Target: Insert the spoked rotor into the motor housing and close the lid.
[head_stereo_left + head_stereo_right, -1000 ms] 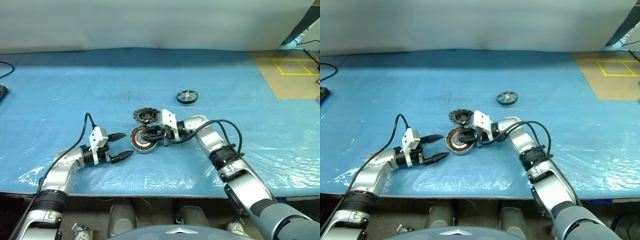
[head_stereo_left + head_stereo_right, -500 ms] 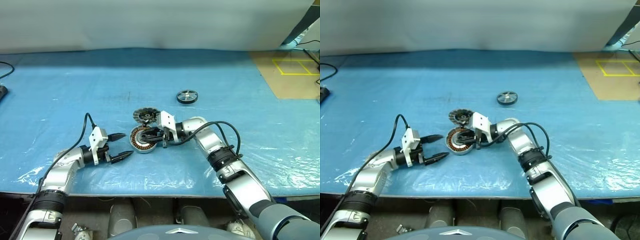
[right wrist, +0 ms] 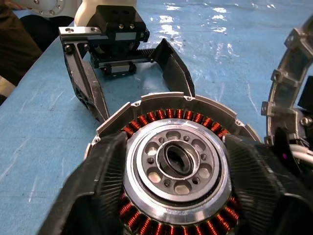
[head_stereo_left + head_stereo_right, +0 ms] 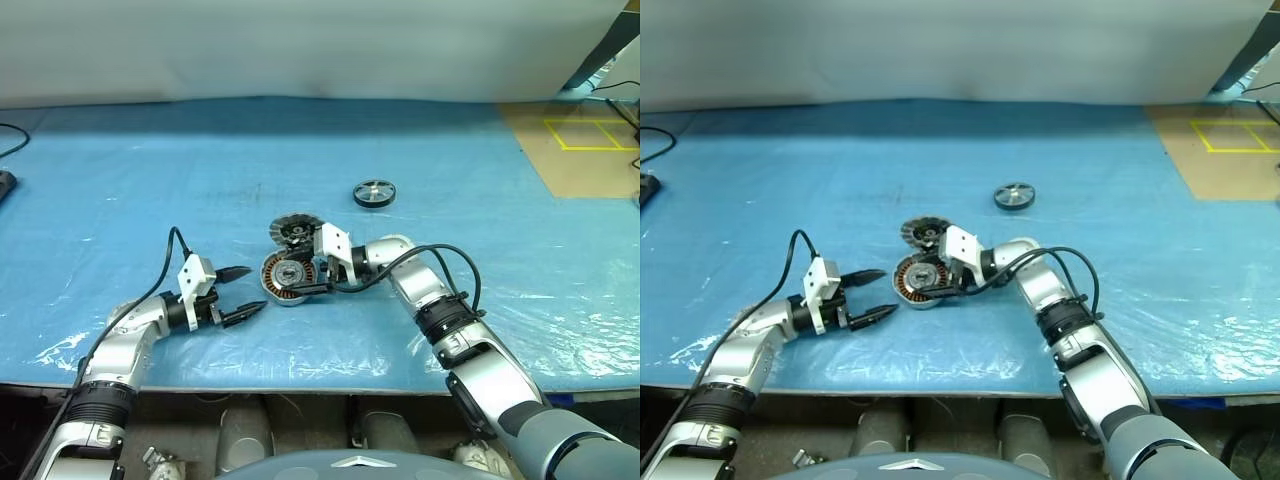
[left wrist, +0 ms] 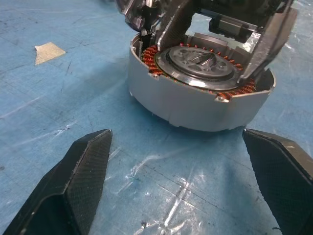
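Note:
The motor housing [image 4: 286,279] lies on the blue mat, its copper windings and metal hub [image 3: 175,161] facing up. Its lid [image 4: 294,232] stands tilted open at the far edge, fin pattern showing. My right gripper [image 3: 175,147] reaches in from the right and hovers over the housing, open, one finger [image 3: 105,166] on each side of the hub and nothing held. To the left of the housing, a short gap away, my left gripper [image 4: 245,292] is open and points at it [image 5: 176,142]. The spoked rotor [image 4: 373,192] lies flat farther back to the right, apart from both.
The blue plastic sheet [image 4: 150,180] covers the table up to its front edge near my arms. A brown board with yellow tape [image 4: 585,135] lies at the back right. A black object with a cable [image 4: 5,182] sits at the left edge.
My right gripper's fingers have spread apart over the housing's hub; earlier they were nearly together there. Neither arm has moved otherwise.

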Robot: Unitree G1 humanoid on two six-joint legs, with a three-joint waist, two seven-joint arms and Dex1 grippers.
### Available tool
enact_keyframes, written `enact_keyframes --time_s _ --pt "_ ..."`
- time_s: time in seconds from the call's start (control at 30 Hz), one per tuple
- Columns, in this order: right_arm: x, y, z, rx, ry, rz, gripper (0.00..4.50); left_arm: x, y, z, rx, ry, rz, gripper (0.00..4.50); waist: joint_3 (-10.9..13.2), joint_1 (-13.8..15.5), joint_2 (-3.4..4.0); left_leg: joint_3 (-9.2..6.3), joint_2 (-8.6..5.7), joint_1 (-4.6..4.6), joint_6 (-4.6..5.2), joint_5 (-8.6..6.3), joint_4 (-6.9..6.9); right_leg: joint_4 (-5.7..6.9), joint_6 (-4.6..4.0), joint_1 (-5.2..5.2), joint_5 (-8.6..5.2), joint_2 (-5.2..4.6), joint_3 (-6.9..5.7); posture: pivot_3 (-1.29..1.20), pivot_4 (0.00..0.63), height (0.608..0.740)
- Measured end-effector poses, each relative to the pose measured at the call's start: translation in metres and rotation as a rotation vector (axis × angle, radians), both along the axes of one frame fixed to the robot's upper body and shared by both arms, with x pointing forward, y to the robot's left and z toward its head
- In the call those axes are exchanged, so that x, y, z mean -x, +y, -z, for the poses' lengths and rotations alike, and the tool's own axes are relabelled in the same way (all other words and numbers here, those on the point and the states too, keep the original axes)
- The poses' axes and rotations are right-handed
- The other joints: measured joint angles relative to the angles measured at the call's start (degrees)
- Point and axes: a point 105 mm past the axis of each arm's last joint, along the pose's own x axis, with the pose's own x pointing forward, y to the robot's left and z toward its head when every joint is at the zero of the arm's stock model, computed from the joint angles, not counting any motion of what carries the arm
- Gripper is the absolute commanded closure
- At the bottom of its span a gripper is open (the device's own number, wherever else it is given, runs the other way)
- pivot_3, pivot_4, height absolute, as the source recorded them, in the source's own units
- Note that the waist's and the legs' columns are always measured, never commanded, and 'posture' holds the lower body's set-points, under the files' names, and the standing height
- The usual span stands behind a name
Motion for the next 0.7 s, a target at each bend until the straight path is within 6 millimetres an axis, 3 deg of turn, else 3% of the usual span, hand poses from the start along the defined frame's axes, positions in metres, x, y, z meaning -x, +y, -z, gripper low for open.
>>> enact_keyframes --time_s 0.03,0.6,0.7 --pt "-0.0004 0.0001 -0.0012 -0.005 -0.003 0.002 0.05 0.0001 -0.0004 0.0001 0.000 0.000 0.001 0.00 0.0 0.0 0.00 0.00 0.00 0.00 0.00 0.00 0.00 0.00 0.00 0.00 0.00 0.00 0.01 0.00 0.150 0.740" --pt "0.0033 0.0007 -0.0019 -0.026 0.049 -0.013 0.05 -0.0003 -0.0004 0.0003 -0.001 -0.001 -0.003 0.00 0.0 0.0 0.01 0.00 0.01 0.01 0.02 -0.02 0.01 0.00 -0.01 0.00 0.00 0.00 0.00 0.00 0.150 0.740" --pt "0.0035 0.0011 -0.0019 -0.026 0.051 -0.014 0.43 -0.0003 -0.0004 0.0003 -0.001 -0.001 -0.003 0.00 0.0 0.0 0.01 0.00 0.01 0.00 0.02 -0.02 0.01 0.00 -0.01 0.00 -0.01 0.00 0.00 0.00 0.150 0.740"
